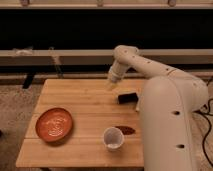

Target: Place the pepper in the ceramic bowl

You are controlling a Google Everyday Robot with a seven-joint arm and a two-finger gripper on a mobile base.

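Observation:
The pepper [125,130], small, dark red and glossy, lies on the wooden table [80,97] just right of a white cup. The ceramic bowl [55,124], wide, shallow and orange-red with pale swirls inside, rests near the table's left front and holds nothing. My gripper [111,84] hangs at the end of the white arm over the far middle of the table, pointing down. It is well behind the pepper and far to the right of the bowl, and nothing shows in it.
A small white cup [113,138] stands upright near the front edge, between bowl and pepper. A black rectangular block [128,97] lies right of the gripper. My bulky white arm [167,115] covers the table's right side. A pale rail runs behind the table.

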